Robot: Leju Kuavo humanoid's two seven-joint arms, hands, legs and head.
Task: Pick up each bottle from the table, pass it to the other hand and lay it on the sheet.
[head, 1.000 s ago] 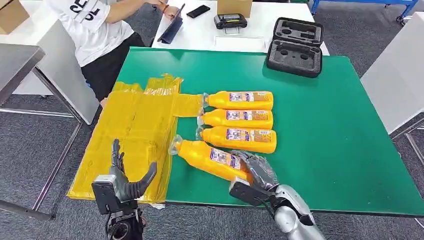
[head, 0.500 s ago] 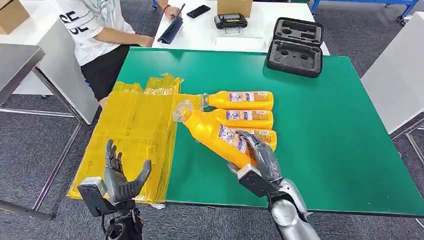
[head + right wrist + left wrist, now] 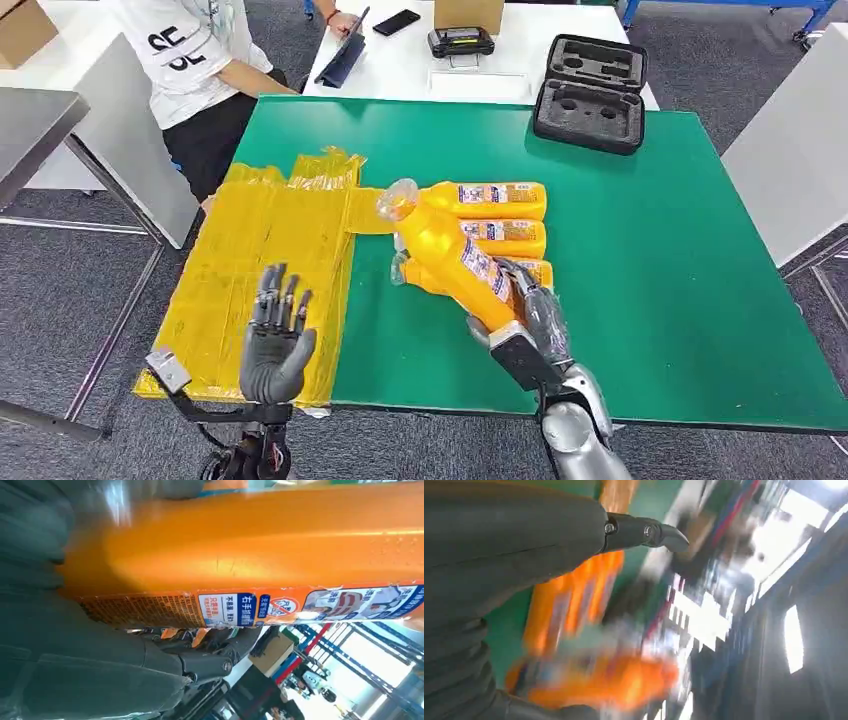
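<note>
Around the lower body of the orange bottle [image 3: 455,262] my right hand [image 3: 530,325] is wrapped, fingers over the label and the base against my palm, and the bottle rides clear of the green table [image 3: 650,250], tilted with its clear cap up and toward the yellow sheet [image 3: 260,250]. From the right wrist the grip looks firm, the orange wall pressed flat into the palm. My left hand [image 3: 275,335] is raised over the near part of the sheet, palm turned inward and fingers spread, holding nothing; its wrist picture is blurred and tells me little beyond orange shapes ahead. To do the pass well, I judge I should bring the neck end across to the left palm, let the left fingers close around the upper body above my right grip, and release the right only once that hold is sure; a smooth bottle held low could swing about the grip. Three more bottles [image 3: 490,200] lie side by side on the table just right of the sheet, caps toward it, partly hidden behind the lifted one. No bottle lies fully on the sheet yet. Whether the bottles are full I cannot tell through the opaque walls. At the far edge an open black case [image 3: 590,95] shows empty moulded recesses.
</note>
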